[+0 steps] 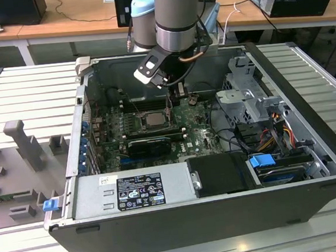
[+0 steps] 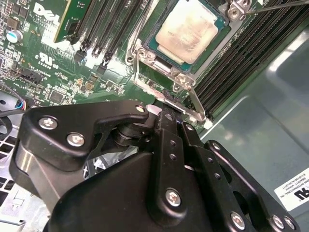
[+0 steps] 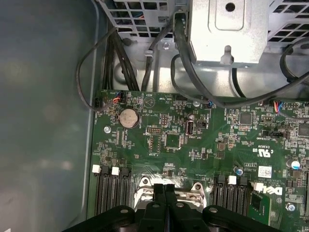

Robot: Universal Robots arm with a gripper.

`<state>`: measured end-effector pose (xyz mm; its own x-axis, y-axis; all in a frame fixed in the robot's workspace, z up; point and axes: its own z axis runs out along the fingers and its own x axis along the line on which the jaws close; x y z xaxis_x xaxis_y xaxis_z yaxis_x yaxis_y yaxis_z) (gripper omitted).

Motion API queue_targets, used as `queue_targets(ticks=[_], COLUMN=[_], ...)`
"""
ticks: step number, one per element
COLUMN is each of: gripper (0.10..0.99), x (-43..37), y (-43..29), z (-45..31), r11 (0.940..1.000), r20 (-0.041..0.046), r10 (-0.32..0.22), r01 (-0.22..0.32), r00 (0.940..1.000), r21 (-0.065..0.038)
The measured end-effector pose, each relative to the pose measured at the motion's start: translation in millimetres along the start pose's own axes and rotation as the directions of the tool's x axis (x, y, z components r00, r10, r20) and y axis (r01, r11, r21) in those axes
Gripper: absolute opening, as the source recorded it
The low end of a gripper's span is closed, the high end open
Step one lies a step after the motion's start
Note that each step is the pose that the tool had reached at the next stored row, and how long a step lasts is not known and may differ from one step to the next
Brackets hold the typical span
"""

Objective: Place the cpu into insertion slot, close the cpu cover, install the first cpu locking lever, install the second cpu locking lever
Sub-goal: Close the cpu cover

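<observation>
1. The cpu (image 2: 190, 31) sits flat in the insertion slot (image 1: 139, 124) with its silver-grey top up. In the exterior view it lies near the middle of the green board (image 1: 202, 137), inside the open computer case (image 1: 224, 216).
2. The cpu cover (image 2: 145, 63) is still open, its silvery frame raised on the chip's gripper side.
3. The gripper (image 2: 166, 104) hangs just beside one edge of that frame, with its tips low over the board. In the first wrist view the jaws are pressed together. Whether anything thin is pinched between them cannot be told.
4. A thin locking lever (image 2: 199, 104) runs slantwise close to the tips. Another thin rod (image 2: 270, 6) crosses a corner of the socket on the chip's other side.
5. Rows of black memory slots (image 2: 236, 63) flank the socket on both sides, close to the frame.
6. Beyond the socket, the first wrist view shows a coin cell (image 3: 128, 117) on the board. Black cables (image 3: 116, 58) loop down from a metal drive cage (image 3: 227, 29).
7. In the exterior view a grey power supply (image 1: 132, 192) takes up the case's near side. A black card (image 1: 149, 145) lies between it and the socket. The arm (image 1: 175, 12) reaches down into the case from above.
8. The case rests on a ribbed metal counter (image 1: 28, 92), with grey fixture blocks (image 1: 17, 140) toward the exterior view's left.
</observation>
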<state>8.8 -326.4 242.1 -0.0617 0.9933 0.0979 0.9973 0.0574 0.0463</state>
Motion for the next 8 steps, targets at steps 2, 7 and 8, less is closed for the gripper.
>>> queue_targets(ticks=[2,7,8], gripper=[0.106,0.106,0.106], x=[0.1,0.5,0.6], y=[-2.4,-7.8,-9.3], z=[-0.1,-0.3,-0.4], r11=[1.0000,1.0000,1.0000], r20=[-0.0001,0.0000,0.0001], r10=[0.000,0.000,0.000], r01=[0.000,0.000,0.000], r00=[1.0000,1.0000,1.0000], r21=[0.000,0.000,0.000])
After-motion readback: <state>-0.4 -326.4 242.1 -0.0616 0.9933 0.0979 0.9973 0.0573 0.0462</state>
